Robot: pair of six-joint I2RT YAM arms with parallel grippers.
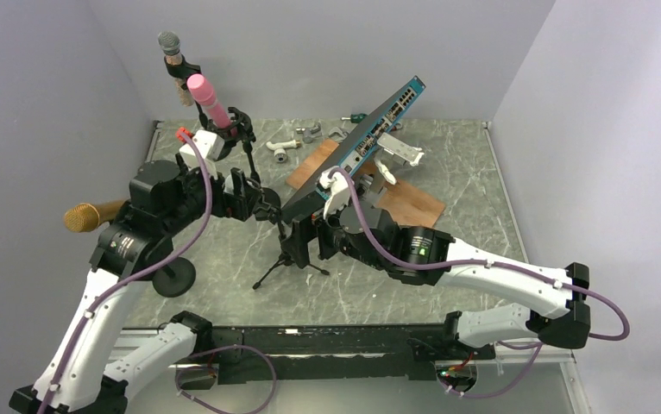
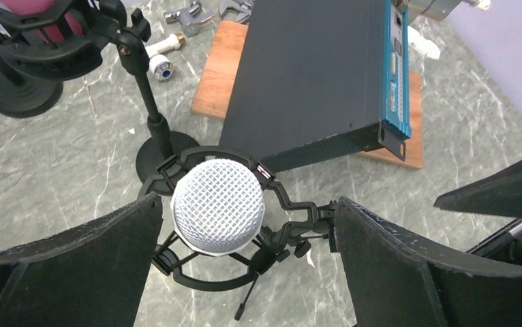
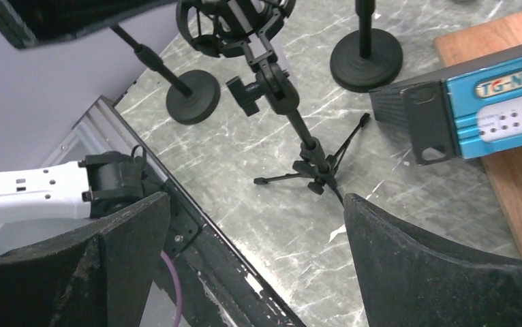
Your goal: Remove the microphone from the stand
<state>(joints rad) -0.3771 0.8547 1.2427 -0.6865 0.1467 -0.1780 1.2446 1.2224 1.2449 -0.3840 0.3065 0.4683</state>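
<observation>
A microphone with a silver mesh head point(image 2: 217, 204) sits in a black shock mount point(image 2: 197, 276) on a small tripod stand point(image 1: 292, 259). My left gripper point(image 2: 248, 201) is open. Its fingers straddle the mesh head from the side, the left finger point(image 2: 95, 266) close beside it and the right finger point(image 2: 394, 272) farther off. In the top view the left gripper point(image 1: 262, 203) covers the microphone. My right gripper point(image 3: 258, 204) is open and empty, high above the tripod's feet, at about the height of the shock mount point(image 3: 224, 27). In the top view the right gripper point(image 1: 307, 237) is next to the stand's pole.
A pink microphone point(image 1: 208, 99), a grey one point(image 1: 169, 43) and a gold one point(image 1: 90, 216) stand on other stands at the left, one with a round base point(image 1: 174, 278). A blue network switch point(image 1: 370, 129) leans over wooden boards point(image 1: 409, 203). Metal fittings point(image 1: 288, 147) lie at the back.
</observation>
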